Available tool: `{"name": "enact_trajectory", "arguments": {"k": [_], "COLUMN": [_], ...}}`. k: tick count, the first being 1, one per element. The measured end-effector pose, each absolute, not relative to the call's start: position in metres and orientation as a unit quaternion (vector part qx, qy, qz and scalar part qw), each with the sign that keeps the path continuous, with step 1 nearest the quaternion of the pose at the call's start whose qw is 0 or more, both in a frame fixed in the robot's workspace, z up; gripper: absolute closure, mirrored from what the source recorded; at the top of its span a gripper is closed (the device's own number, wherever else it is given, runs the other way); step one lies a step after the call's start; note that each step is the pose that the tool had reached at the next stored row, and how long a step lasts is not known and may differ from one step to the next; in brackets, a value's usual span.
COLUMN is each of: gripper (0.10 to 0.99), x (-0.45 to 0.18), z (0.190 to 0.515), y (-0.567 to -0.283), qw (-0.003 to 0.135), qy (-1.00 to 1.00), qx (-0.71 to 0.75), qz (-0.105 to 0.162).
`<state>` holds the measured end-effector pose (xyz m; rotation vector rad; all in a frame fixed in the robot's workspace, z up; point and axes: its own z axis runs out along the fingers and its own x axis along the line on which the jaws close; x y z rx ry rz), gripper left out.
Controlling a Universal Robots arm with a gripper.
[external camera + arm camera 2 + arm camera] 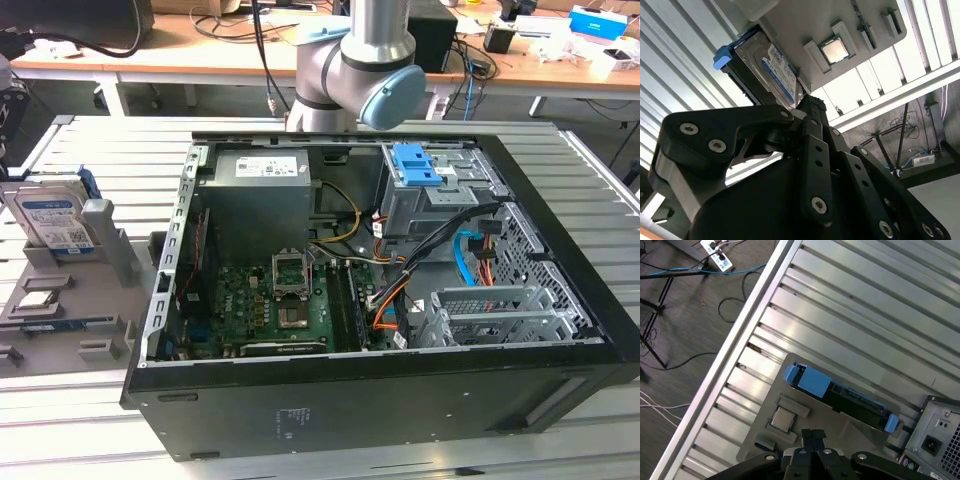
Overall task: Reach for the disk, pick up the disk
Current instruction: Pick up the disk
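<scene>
The disk [55,215] stands on edge in a grey holder at the exterior view's left, its white-and-blue label facing out and a blue rail along its edges. In the second wrist view the disk [767,70] lies just beyond my gripper [810,102]. The first wrist view looks down on the disk's [840,392] blue-framed top edge, a short way off my gripper [813,432]. The black fingertips are pressed together with nothing between them.
A grey fixture plate [100,330] holds a square processor chip [35,300] [783,418] beside the disk. The open computer case [400,300] fills the slatted metal table's middle. The arm's joint [360,60] rises behind it. The table edge [740,340] drops to a cabled floor.
</scene>
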<state>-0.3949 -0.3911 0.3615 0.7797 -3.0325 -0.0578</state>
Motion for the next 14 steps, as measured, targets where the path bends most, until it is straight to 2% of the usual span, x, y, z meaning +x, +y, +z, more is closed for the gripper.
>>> {"name": "enact_trajectory", "arguments": {"k": [14], "gripper": [0.98], "x": [-0.3949], "z": [0.3615], "y": [-0.3911], "qw": [0.006], "qy": [-0.952], "qx": [0.305], "qz": [-0.018]}}
